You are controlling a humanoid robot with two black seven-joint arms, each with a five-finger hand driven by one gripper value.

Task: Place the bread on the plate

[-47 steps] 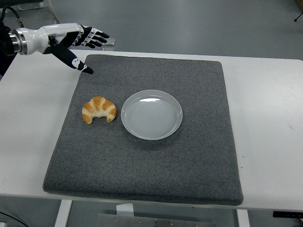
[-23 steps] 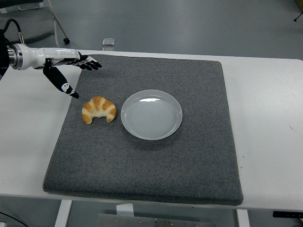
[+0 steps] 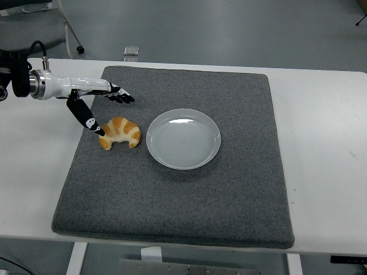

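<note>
Grey floor in the background, and up front a white surface [image 3: 321, 114] with a big dark grey felt-looking mat [image 3: 183, 189] covering most of it. The bread [image 3: 120, 133], a croissant really, golden with pale stripes, sits on the left part of the mat, just beside the white plate [image 3: 183, 138] but not on it, small gap between the two. The plate sits roughly mid-mat with nothing in it. The left robot hand [image 3: 94, 100] reaches in from the left edge on a white forearm and hangs over the mat's upper-left area, fingers [image 3: 120, 96] stretched out flat toward the right and holding nothing. Its thumb [image 3: 86, 117] points down and to the right, with the tip right at the croissant's left end; can't really tell if it's touching or just above it. There's also a small grey object [image 3: 132, 51] on the floor past the far edge of the surface, too small to make out.
</note>
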